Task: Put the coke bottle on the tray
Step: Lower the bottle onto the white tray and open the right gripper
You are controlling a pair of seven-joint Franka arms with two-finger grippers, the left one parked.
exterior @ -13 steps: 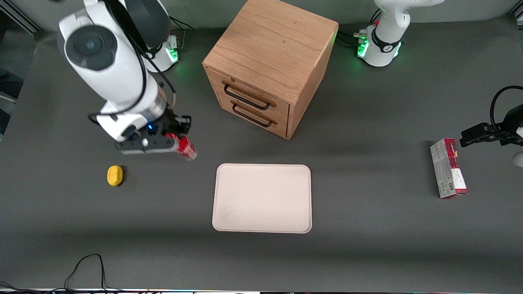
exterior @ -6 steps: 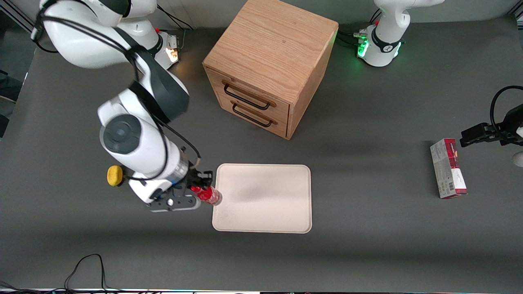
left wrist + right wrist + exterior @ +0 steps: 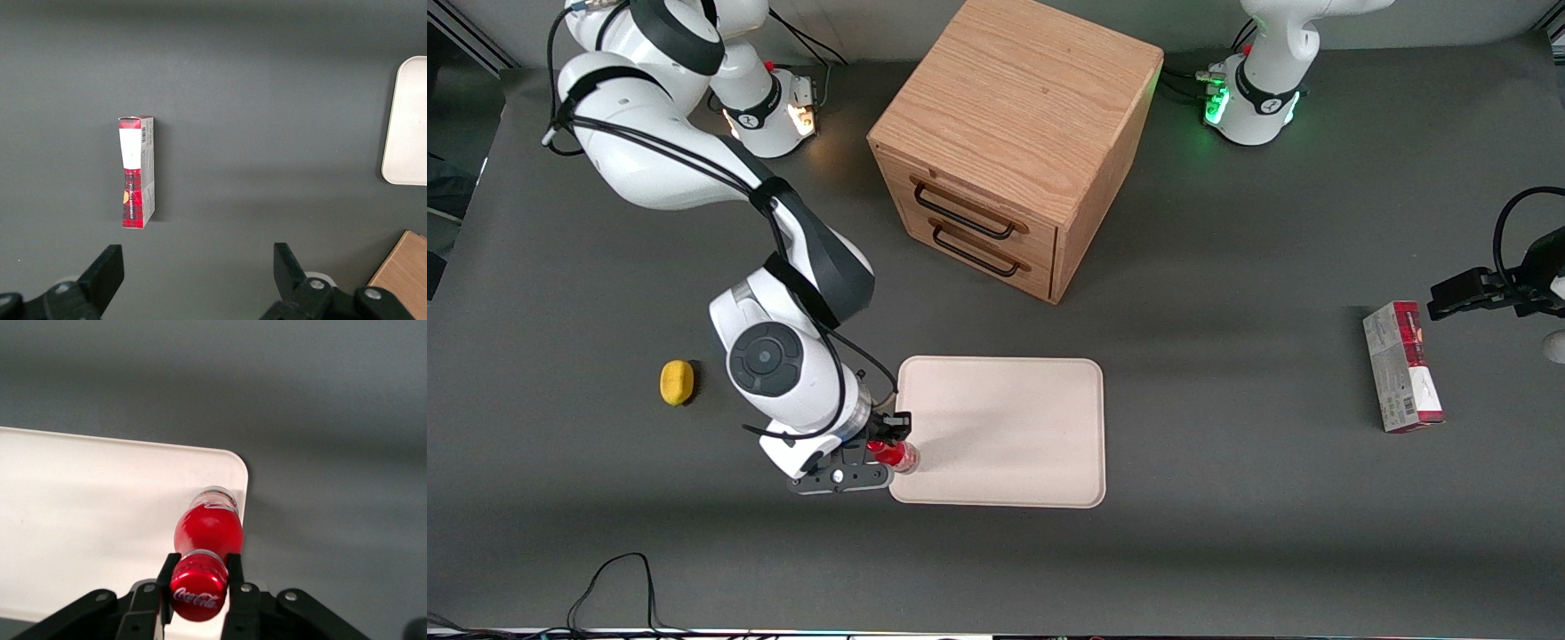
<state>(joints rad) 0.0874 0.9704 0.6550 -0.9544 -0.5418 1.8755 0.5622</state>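
My gripper [image 3: 889, 437] is shut on the red cap end of the coke bottle [image 3: 896, 454], a small slim red bottle. In the right wrist view the gripper [image 3: 199, 577] clamps the bottle [image 3: 208, 532] by its cap, fingers [image 3: 167, 577] on both sides. The bottle's clear base is over the corner of the cream-white tray [image 3: 93, 520] nearest the working arm and the front camera. I cannot tell if the base touches the tray [image 3: 1014, 427]. The tray's edge also shows in the left wrist view [image 3: 407, 127].
A wooden drawer cabinet [image 3: 1014, 142] stands farther from the front camera than the tray. A yellow object [image 3: 677, 382] lies toward the working arm's end. A red-and-white carton [image 3: 1402, 366] lies toward the parked arm's end, also seen in the left wrist view [image 3: 137, 170].
My gripper has carried the coke bottle from near the yellow object toward the front camera and over to the tray's near corner, and has come lower.
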